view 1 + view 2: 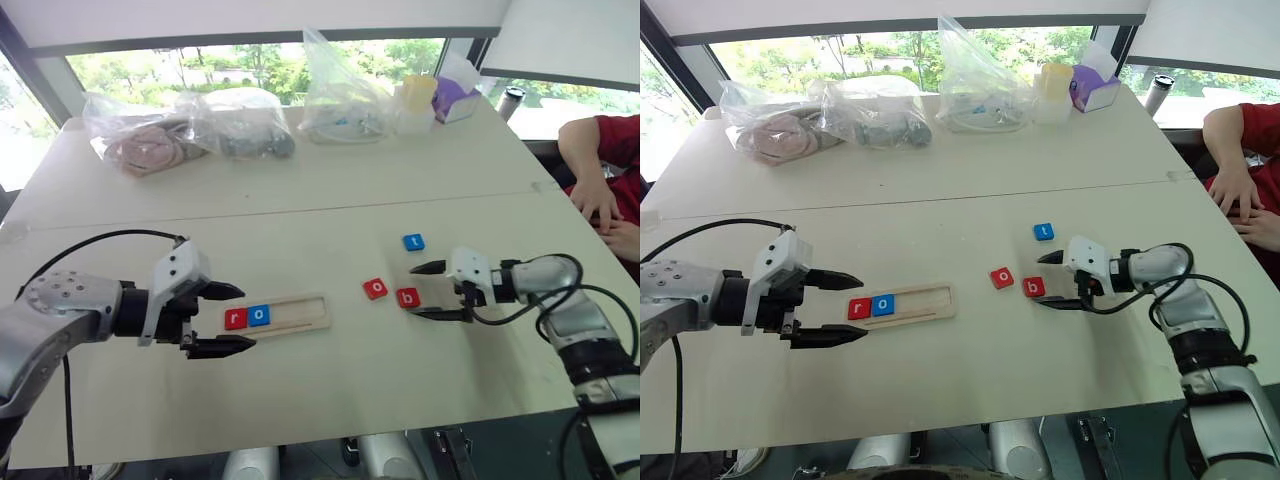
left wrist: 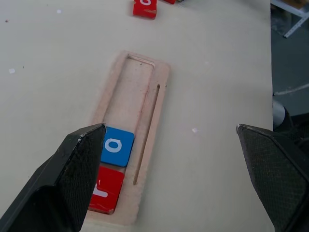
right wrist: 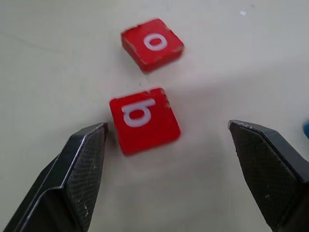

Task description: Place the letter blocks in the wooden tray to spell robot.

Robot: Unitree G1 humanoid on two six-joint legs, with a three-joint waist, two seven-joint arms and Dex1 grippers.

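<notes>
We see a pale table (image 1: 300, 205) with a seam running across it, set against wide windows (image 1: 250, 60) that let in daylight and show green trees outside. Clear plastic bags (image 1: 190, 125) sit along the far edge, and a person's red sleeve (image 1: 615, 140) rests at the right.

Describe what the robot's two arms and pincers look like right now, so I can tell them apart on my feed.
Both arms are silver-grey metal with black cables looping alongside. Each ends in a white housing block carrying two black, pointed fingers with a woven texture: left pincer, right pincer.
</notes>
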